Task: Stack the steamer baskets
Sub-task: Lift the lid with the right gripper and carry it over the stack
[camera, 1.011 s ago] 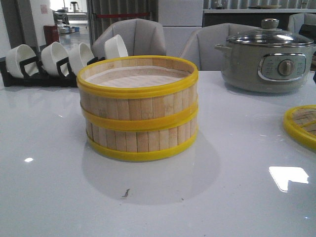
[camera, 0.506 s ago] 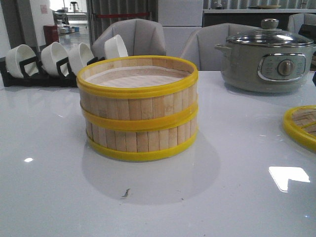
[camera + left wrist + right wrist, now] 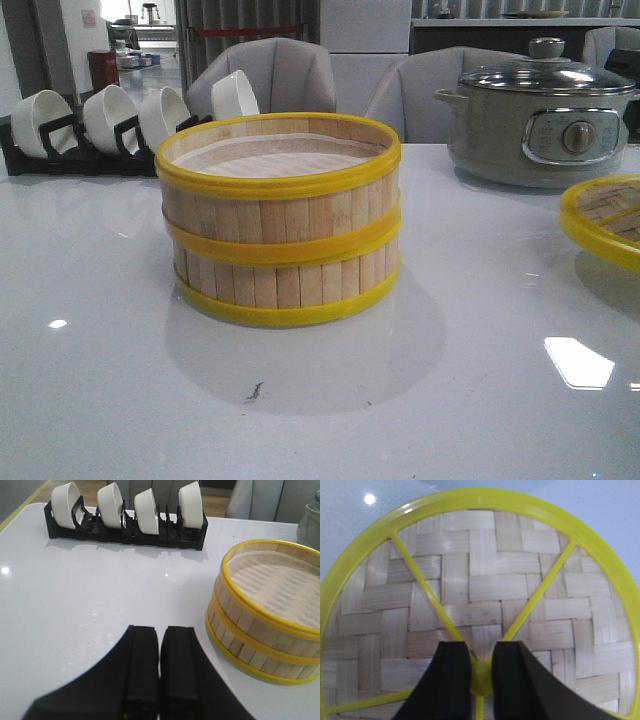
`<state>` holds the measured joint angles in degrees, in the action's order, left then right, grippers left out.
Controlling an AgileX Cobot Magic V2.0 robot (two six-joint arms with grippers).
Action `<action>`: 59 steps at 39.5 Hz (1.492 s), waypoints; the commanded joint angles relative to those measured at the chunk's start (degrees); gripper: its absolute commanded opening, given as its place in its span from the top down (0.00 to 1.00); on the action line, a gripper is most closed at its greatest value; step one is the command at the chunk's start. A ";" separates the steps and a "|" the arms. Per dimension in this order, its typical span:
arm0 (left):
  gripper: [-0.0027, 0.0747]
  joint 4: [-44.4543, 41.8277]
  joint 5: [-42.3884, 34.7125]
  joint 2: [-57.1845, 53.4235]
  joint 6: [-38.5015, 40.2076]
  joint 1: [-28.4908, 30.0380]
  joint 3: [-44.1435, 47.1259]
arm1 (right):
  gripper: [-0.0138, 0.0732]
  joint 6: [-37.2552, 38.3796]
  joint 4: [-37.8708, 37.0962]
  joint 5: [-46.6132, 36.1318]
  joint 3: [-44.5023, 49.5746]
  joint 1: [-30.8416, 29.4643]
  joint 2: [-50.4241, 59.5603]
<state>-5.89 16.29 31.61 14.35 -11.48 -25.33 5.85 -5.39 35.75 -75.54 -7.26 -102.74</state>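
Two round bamboo-slat, yellow-rimmed steamer baskets (image 3: 278,222) are sitting stacked, while the right gripper (image 3: 481,672), jaws pinching the woven yellow-rimmed lid (image 3: 485,605) at its hub, is carrying the last piece and the left gripper (image 3: 160,667) is waiting closed and empty.

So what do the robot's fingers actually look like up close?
Only the wrist views show them. Each gripper, left and right, has two matte black fingers, flat-faced and blocky, widening toward the base. No cables or markings are visible, and the arms themselves are out of view.

Grey electric pot (image 3: 540,125) — glass lid fitted. Far left of pot: black rack (image 3: 90,150) holding four white bowls (image 3: 110,115) — on white table (image 3: 320,400).
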 commanded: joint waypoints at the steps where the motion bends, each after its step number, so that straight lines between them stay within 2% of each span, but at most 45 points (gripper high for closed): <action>1: 0.85 0.38 -4.77 0.27 0.50 0.00 -1.69 | 0.80 -0.54 -0.70 -1.05 -3.18 1.68 5.79; 9: 0.85 0.38 -4.77 0.27 0.50 0.00 -1.69 | 0.80 -0.54 -0.47 8.01 -11.82 7.58 7.84; 18: 0.85 0.38 -4.77 0.27 0.50 0.00 -1.69 | 0.80 -0.54 -0.19 16.37 -26.13 19.14 6.71; 32: 0.85 0.38 -4.77 0.27 0.50 0.00 -1.69 | 0.80 -0.54 2.83 25.06 -46.42 35.63 -6.35; 44: 0.85 0.38 -4.77 0.27 0.50 0.00 -1.69 | 0.80 -0.54 3.32 26.03 -57.67 40.90 -17.08; 59: 0.85 0.38 -4.77 0.27 0.50 0.00 -1.69 | 0.80 -0.54 3.32 24.79 -59.04 41.17 -20.39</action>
<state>-5.89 16.29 31.61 14.35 -11.48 -25.33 5.85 -1.78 64.03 -132.45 33.85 -126.64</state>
